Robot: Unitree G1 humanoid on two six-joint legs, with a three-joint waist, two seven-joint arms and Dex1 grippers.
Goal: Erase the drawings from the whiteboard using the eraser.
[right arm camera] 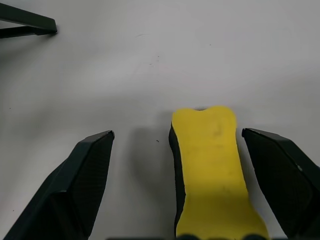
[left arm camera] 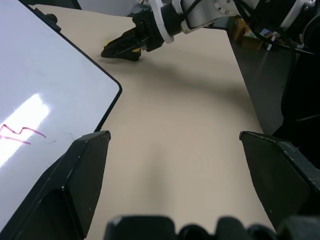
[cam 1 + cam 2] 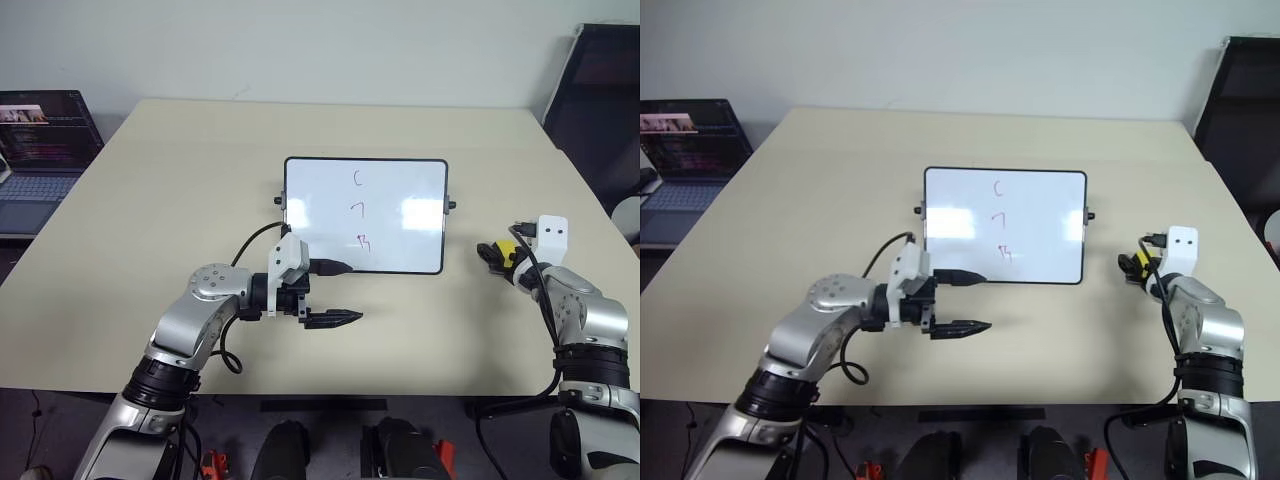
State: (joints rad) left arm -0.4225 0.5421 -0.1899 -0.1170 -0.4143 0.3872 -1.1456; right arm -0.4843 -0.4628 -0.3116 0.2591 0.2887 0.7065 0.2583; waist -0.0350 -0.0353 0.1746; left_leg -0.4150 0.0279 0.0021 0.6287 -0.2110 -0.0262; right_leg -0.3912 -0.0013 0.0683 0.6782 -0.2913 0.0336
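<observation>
The whiteboard (image 3: 400, 190) stands in the middle of the beige table (image 3: 180, 180). The drawings, a purple "C" (image 3: 358, 178), a red "7" (image 3: 357, 208) and a red "B" (image 3: 363, 241), run in a column down its centre. My left gripper (image 3: 345, 293) is open by the board's near edge, pointing right, with nothing between its fingers. The yellow eraser (image 1: 212, 165) with a black underside lies on the table to the right of the board. My right gripper (image 1: 177, 134) is open around it, one finger on each side, the eraser nearer one finger.
An open laptop (image 3: 40, 150) sits on a side surface at the far left. A dark chair-like object (image 3: 600, 100) stands past the table's back right corner. The table's near edge (image 3: 350, 392) runs just below my arms.
</observation>
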